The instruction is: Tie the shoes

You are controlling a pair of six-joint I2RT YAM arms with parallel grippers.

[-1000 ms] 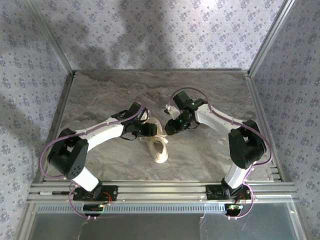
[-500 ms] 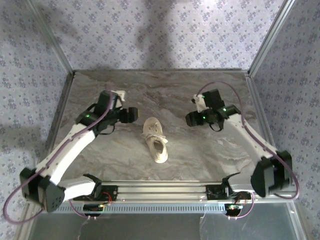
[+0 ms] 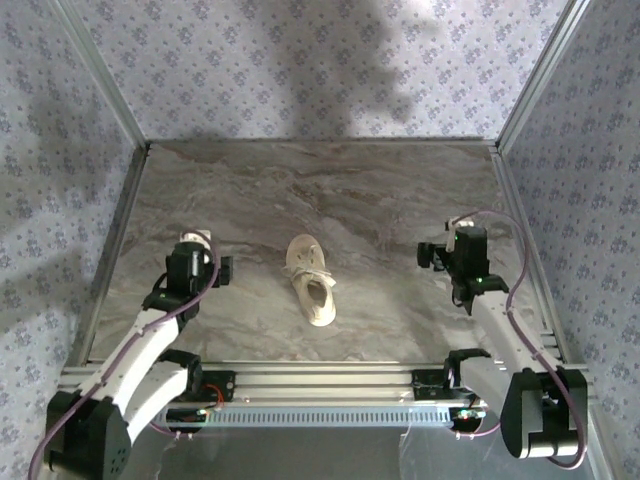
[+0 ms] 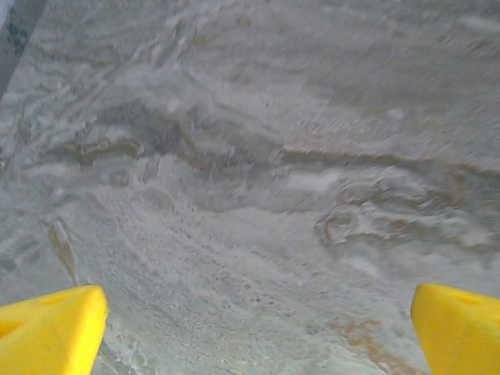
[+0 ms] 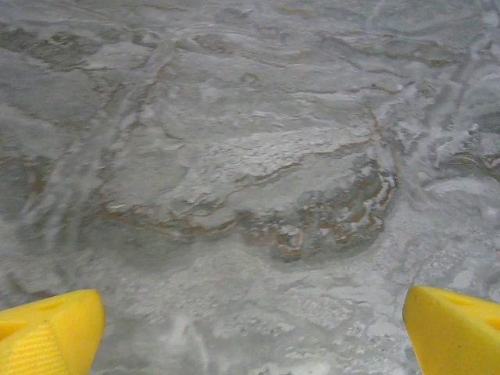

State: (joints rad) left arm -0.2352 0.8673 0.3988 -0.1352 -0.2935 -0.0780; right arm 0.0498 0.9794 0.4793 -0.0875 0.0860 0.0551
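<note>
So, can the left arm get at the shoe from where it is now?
Probably yes. The left gripper is open and apart from the shoe, with only bare table between them.

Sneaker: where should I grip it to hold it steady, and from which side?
Probably the heel rim of the sneaker, coming from above on the near side. It sits upright with the opening facing up and the heel seemingly at the near end, so the rim can be straddled, inside and outside.
</note>
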